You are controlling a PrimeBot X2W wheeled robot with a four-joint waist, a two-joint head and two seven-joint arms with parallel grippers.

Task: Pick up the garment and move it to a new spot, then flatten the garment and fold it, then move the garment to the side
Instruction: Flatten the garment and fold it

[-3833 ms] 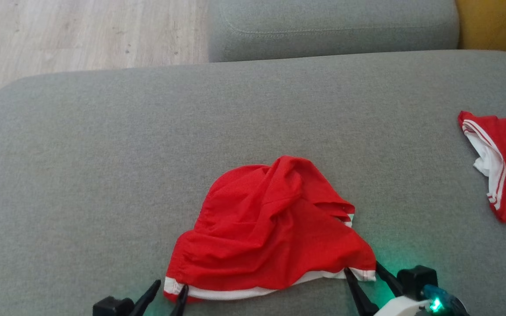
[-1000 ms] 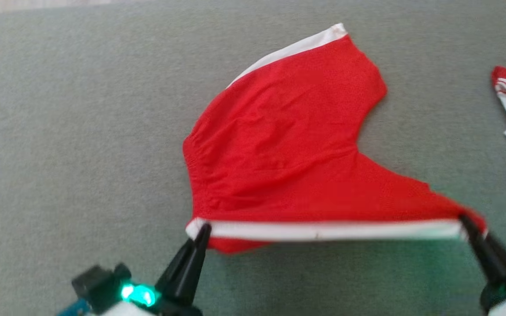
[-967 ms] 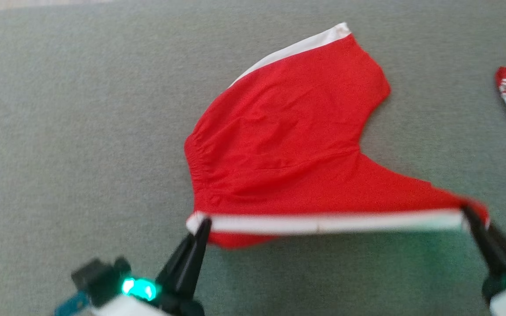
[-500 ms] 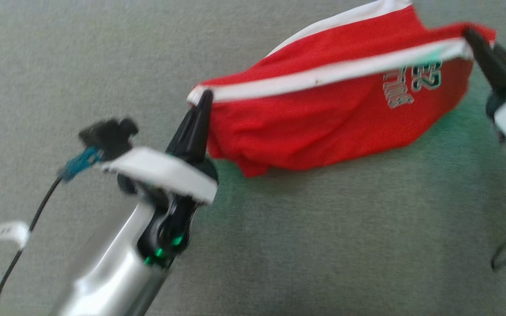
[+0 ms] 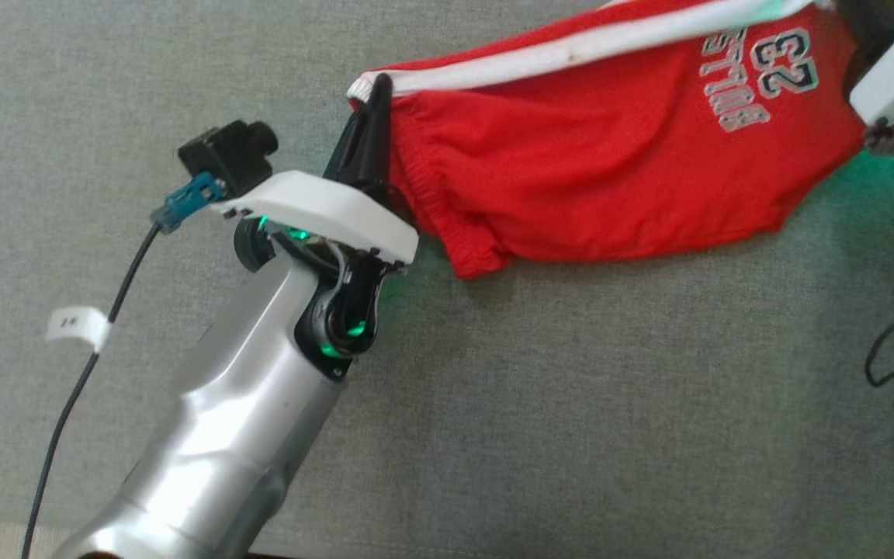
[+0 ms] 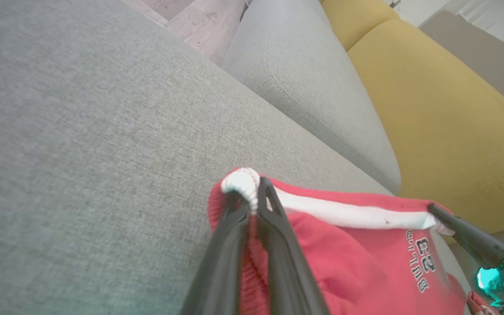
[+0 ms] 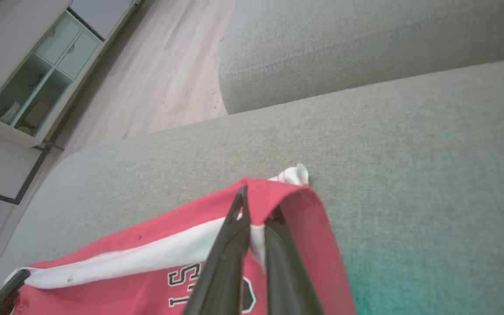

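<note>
Grey sofa cushion (image 5: pixel 571 388) beneath stretched red shorts (image 5: pixel 587 178).
Left hand (image 6: pixel 250 192) and right hand (image 7: pixel 258 205) each clamp closed on opposite ends of the white trim (image 5: pixel 532 58).

Your red garment (image 5: pixel 610 186) carries the number 23 (image 5: pixel 787 66) beside a word (image 5: pixel 734 89) resembling BULLS. The white cable tag (image 5: pixel 74 324) bears a marking too small to read.
</note>
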